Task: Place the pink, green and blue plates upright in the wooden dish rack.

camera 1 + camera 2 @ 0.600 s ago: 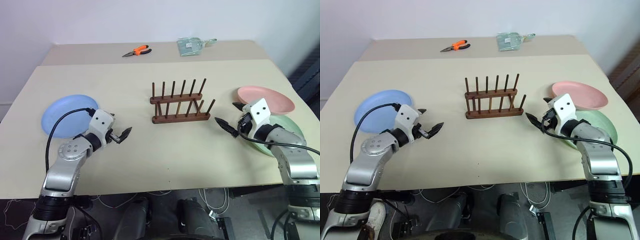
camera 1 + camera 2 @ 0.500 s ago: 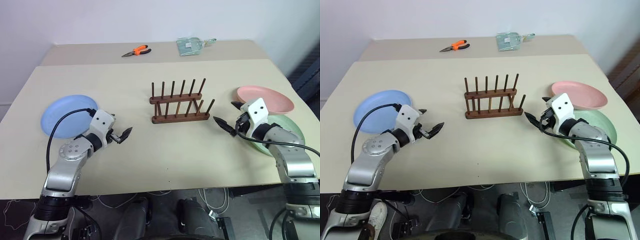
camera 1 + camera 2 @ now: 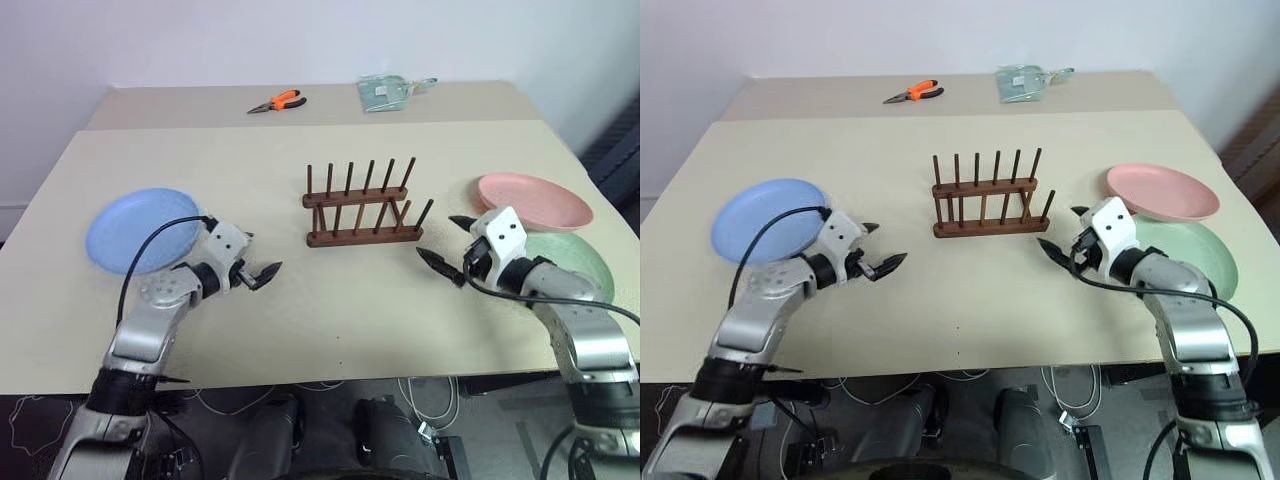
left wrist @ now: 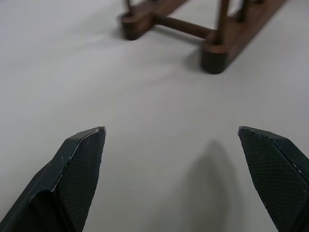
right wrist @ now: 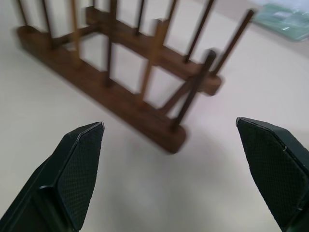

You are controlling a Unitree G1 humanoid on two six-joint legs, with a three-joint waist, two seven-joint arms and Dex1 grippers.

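Plates first, largest things on the beige table [image 3: 300, 330]: blue plate [image 3: 135, 228] flat near the left edge; pink plate [image 3: 535, 199] and green plate [image 3: 570, 262] flat at the right, the pink one farther back, its near rim just over the green one's far rim. None stands in the rack.

Wooden dish rack [image 3: 362, 210] sits mid-table, empty, two rails with thin upright pegs, well apart from all three plates.

Left gripper [image 3: 255, 270] hovers over bare tabletop just beside the blue plate's near right rim, fingers spread wide, nothing between them. It points toward the table's middle; the rack lies ahead of it and farther back.

Right gripper [image 3: 445, 245] hangs near the rack's right end, with the green plate under the arm behind it. Fingers also wide apart and empty.

Wrist views add detail the head views lack. Left wrist view: both fingertips [image 4: 82, 159] splayed over bare table, with the rack's rail ends [image 4: 219, 48] beyond. Right wrist view: rack's pegs and rails seen close and slantwise (blurred), between and beyond the spread tips.

Head views alone carry the plates, plus orange-handled pliers [image 3: 276, 101] on the far table; the pale green packet there also shows in the right wrist view.
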